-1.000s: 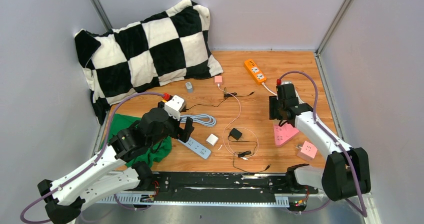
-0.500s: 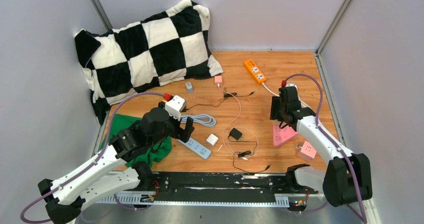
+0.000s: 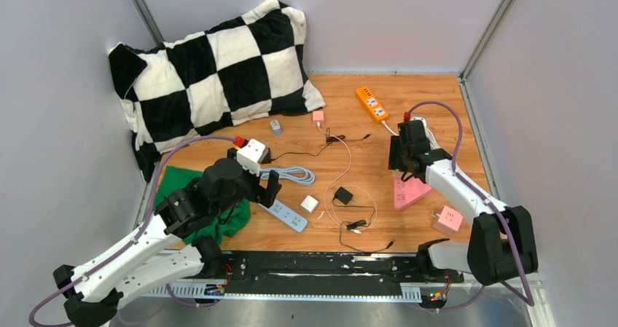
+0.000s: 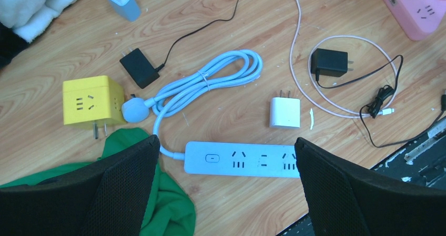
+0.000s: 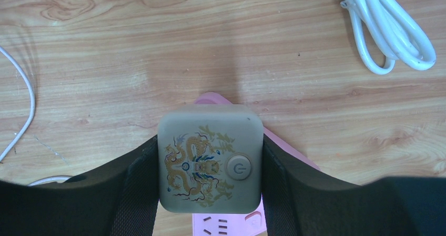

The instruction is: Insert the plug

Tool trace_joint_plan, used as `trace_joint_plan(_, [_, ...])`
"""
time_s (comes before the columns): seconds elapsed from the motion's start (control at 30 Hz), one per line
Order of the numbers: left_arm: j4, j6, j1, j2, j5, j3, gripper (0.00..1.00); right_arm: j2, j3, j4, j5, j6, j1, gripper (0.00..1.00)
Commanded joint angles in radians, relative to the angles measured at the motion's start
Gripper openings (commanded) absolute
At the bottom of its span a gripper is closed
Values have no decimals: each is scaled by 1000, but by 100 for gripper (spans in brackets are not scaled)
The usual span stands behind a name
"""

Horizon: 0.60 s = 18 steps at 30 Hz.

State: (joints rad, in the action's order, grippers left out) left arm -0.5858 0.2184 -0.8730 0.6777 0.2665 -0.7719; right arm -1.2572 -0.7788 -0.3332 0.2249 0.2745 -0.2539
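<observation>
Now my right gripper [image 5: 209,186] pinches the rounded beige plug [image 5: 210,141], smooth pink socket [image 5: 226,224] at six o'clock; left gripper [image 4: 226,144] gapes empty.

I can read no words, brand names or numbers anywhere. The one clear sign is a power symbol on the round button [image 5: 239,167] of the beige cube adapter [image 5: 210,131] clamped in my right end effector [image 5: 209,165]. Beside the button sits a gold dragon emblem [image 5: 195,165]. The switch [image 4: 211,157] on the pale blue power strip [image 4: 263,160] bears a mark too small to make out.
</observation>
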Motion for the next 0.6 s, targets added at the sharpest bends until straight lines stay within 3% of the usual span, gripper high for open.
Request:
trace_joint_plan(0.0, [16,-8,-4,-14,28,13,100,-60,38,-113,-1,69,-83,0])
trace_joint_plan(0.17, [20,-12,-4,-9,26,13,100,-58,74,-127,48,128,-159,0])
trace_joint_plan(0.57, [21,-13,-4,-14,26,14,100,-150,70,-156,93,173,-182,0])
